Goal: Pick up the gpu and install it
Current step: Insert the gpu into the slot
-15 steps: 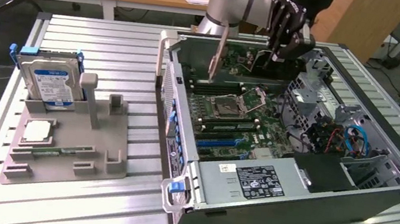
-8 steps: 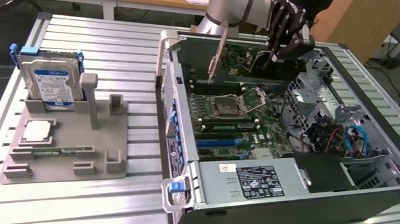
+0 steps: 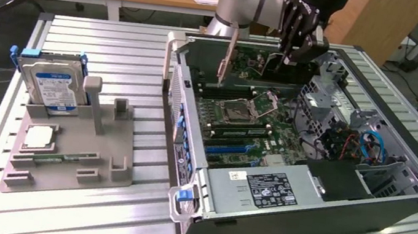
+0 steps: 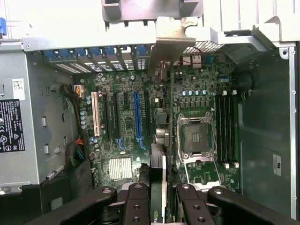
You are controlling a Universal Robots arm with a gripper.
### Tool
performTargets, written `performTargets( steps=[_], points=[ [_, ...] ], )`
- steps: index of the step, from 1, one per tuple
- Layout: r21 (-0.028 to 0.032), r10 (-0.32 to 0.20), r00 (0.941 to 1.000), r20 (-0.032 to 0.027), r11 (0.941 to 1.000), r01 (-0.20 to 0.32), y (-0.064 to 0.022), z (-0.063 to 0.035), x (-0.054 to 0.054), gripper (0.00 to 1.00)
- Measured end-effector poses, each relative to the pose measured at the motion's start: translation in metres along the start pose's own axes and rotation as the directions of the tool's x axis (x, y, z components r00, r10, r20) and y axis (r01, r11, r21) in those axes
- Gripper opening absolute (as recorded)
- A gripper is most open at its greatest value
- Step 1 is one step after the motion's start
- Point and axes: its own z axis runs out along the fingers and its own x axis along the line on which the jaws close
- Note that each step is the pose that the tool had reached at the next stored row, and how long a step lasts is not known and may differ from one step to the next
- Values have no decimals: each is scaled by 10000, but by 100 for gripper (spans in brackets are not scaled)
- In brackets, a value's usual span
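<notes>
A robot arm reaches down into an open desktop computer case (image 3: 395, 201) lying on its side on a slatted metal table (image 3: 77, 221). The gripper (image 4: 158, 197) has its black fingers (image 4: 136, 206) closed on the gpu (image 4: 158, 140), clamped edge-on between the jaws so that the card hangs straight down from them, its silver end bracket (image 4: 171, 42) at the far end by the case's rear slot openings. Directly below the jaws lies the green motherboard (image 4: 126, 126); the card hangs above it between the expansion slots and the processor socket, and whether it touches the board cannot be told. To one side of the jaws run a blue expansion slot (image 4: 137, 117) and a white one (image 4: 95, 115); to the other side sits the open processor socket (image 4: 196, 138) (its metal frame is raised). Well away from the jaws, outside the case, a grey holder (image 3: 75, 153) carries an upright hard drive (image 3: 52, 84) with a blue-white label.
</notes>
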Motion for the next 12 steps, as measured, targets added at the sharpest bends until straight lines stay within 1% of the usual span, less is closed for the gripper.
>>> performTargets(
  steps=[5, 8, 12],
  points=[
    [-2, -52, 10000, -1, 10000, 52, -1, 2, 2, 27],
    [-8, -255, 9997, -2, 9997, 255, -5, 8, 2, 27],
    [-20, -681, 9977, -2, 9977, 681, -6, 25, 3, 27]
  ],
)
